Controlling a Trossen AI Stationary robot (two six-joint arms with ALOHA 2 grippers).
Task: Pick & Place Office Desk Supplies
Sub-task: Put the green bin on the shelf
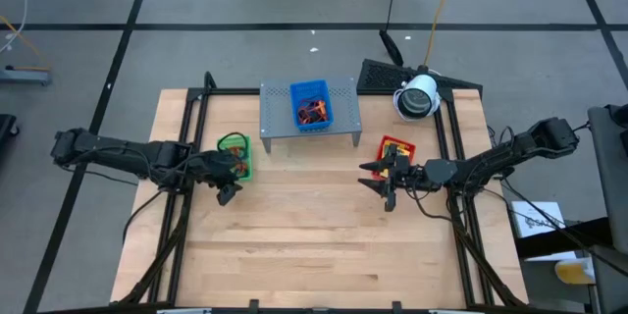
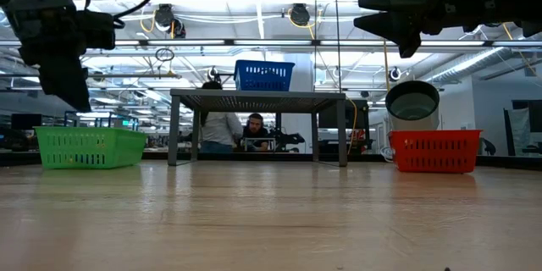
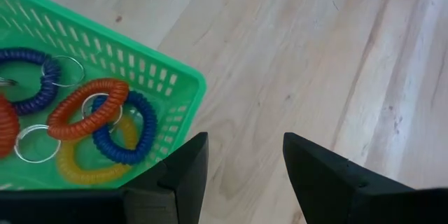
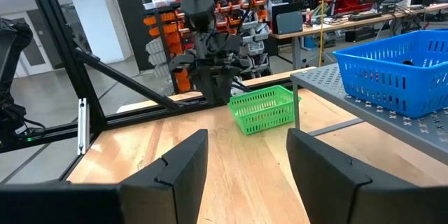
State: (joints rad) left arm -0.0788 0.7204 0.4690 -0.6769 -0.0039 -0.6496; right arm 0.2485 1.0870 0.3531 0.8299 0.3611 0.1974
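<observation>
My left gripper (image 1: pixel 228 193) hangs above the table with its fingers (image 3: pixel 183 175) spread and empty, just beside the corner of the green tray (image 1: pixel 245 166), which sits near the table's left edge. In that tray I see coiled rings (image 3: pixel 91 108), blue, orange and yellow, with thin metal loops. My right gripper (image 1: pixel 379 179) is also spread and holds nothing, just beside the red tray (image 1: pixel 408 147) toward the right edge. The blue tray (image 1: pixel 310 103), with orange-red pieces inside, rests on the grey perforated shelf (image 1: pixel 277 108) at the table's far edge.
</observation>
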